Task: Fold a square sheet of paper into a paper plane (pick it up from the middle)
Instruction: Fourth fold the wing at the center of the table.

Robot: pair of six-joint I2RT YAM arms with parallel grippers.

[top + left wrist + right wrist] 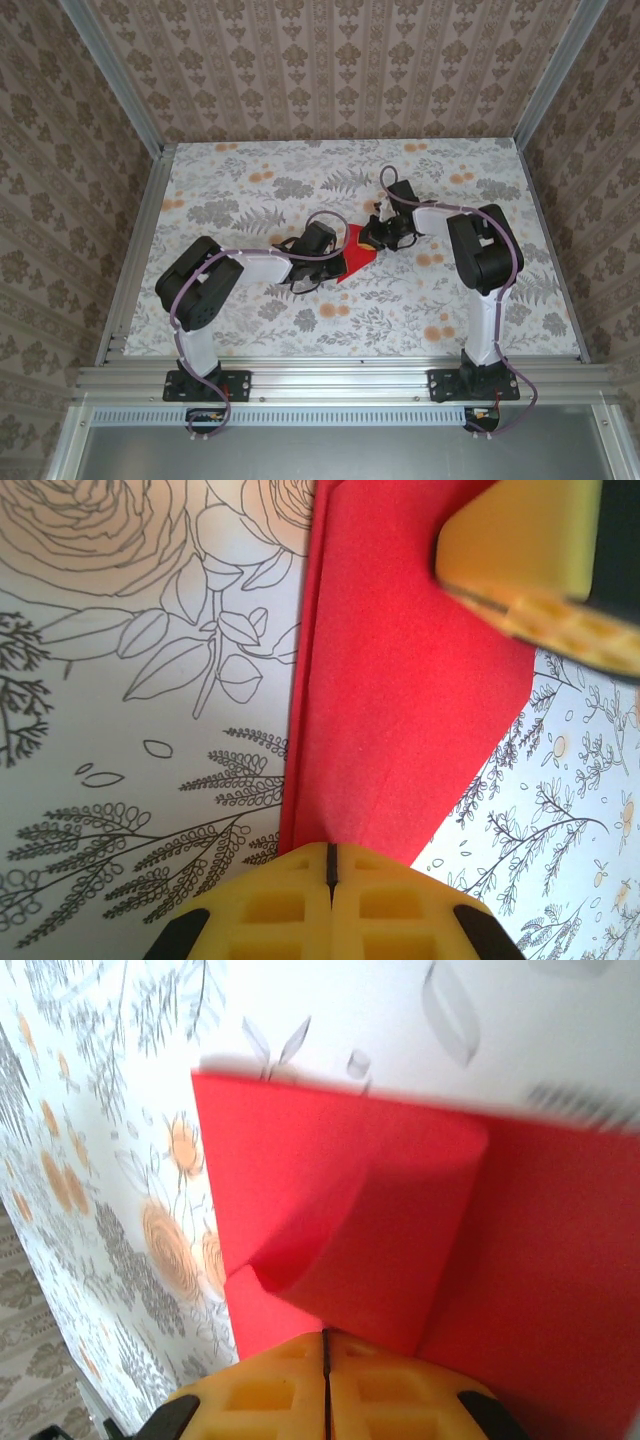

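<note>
**Desk:** Report the position of the paper.

**Operator:** I see the red paper (356,258) lying on the flowered bench (250,190). It is partly folded, with one pointed corner toward the near edge. Both arms reach in to it, one from each side.

**Desk:** State of the left tool?

**Operator:** The left tool (335,255) sits at the paper's left side. On its wrist camera I read the left tool (330,870) with its two yellow pads pressed flat together, no gap at the seam. The tips touch the nearest edge of the paper (400,700). A long crease runs along one border of the paper, straight away from the tips. I cannot tell whether a layer is pinched between the pads or only pressed against the bench (150,680).

**Desk:** State of the right tool?

**Operator:** The right tool (378,238) stands at the paper's far right side. On its own camera the right tool (325,1355) is closed as well. Here a flap of the paper (350,1190) curls up off the lower layer and runs into the seam between the pads, so I read it as closed on the paper. The lower layer lies flat on the bench (110,1110).

**Desk:** Any cross-check?

**Operator:** On the left wrist camera, one yellow finger (520,550) of the right tool hangs over the paper's far end.
</note>
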